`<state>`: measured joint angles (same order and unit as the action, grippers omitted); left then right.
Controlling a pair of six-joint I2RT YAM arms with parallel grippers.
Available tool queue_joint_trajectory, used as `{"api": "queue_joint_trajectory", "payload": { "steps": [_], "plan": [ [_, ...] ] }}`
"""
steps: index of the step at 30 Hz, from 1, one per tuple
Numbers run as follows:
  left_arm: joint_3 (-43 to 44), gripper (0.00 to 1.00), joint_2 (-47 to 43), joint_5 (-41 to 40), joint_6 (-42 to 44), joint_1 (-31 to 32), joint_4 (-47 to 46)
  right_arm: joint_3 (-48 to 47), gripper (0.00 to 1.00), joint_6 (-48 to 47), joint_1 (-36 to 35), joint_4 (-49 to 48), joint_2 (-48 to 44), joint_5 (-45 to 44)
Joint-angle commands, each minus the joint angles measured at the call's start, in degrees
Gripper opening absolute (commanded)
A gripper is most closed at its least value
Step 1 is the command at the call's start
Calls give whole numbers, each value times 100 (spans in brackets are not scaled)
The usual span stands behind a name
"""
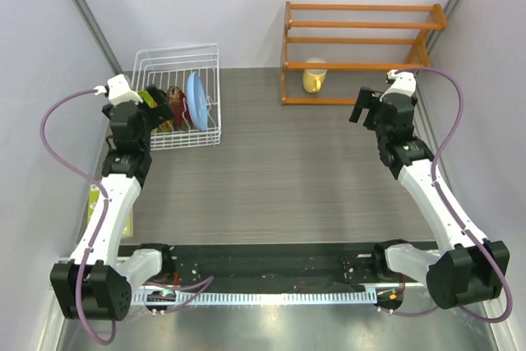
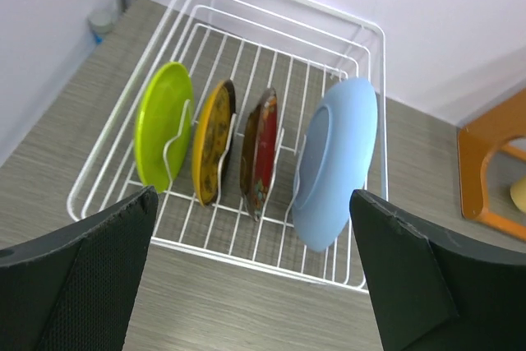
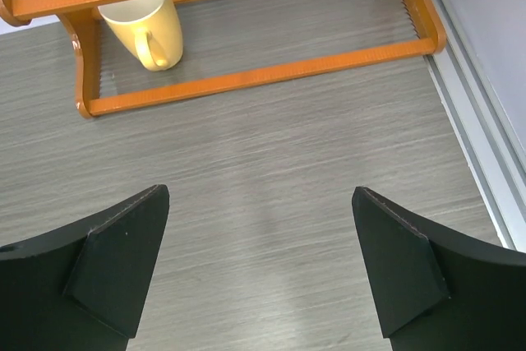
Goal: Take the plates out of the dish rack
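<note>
Nothing's unloaded yet: your four plates (image 2: 337, 154) stand in the dish rack (image 2: 374, 34), worktop's far left corner; left gripper (image 2: 252, 196) and right gripper (image 3: 259, 193) gape empty.

Each arm is built of white link shells joined by black joint housings: left arm (image 1: 111, 203), right arm (image 1: 440, 199). A purple cable (image 1: 43, 131) loops outside each arm. The fingers (image 2: 82, 277) are black, wedge-shaped, with finely textured inner faces.

White dish rack (image 2: 271, 63); lime green plate (image 2: 162, 125), amber plate (image 2: 211, 141), patterned dark red plate (image 2: 263, 150), light blue plate (image 2: 341, 158); orange shelf (image 3: 246, 78).
</note>
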<state>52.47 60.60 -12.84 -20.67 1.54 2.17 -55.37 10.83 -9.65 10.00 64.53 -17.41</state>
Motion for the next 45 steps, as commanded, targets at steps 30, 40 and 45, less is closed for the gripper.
{"api": "queue_joint_trajectory", "payload": {
  "steps": [30,40,45],
  "plan": [
    [2276,99,2816,-983,1072,1313,-77,-202,100,77,-2,169,640,247],
    [2804,74,3625,-1941,1495,1551,11,-167,100,-28,-2,178,710,10],
    [2743,46,3801,-2169,1574,1621,11,-167,100,-46,-11,178,727,-43]
  ]
}}
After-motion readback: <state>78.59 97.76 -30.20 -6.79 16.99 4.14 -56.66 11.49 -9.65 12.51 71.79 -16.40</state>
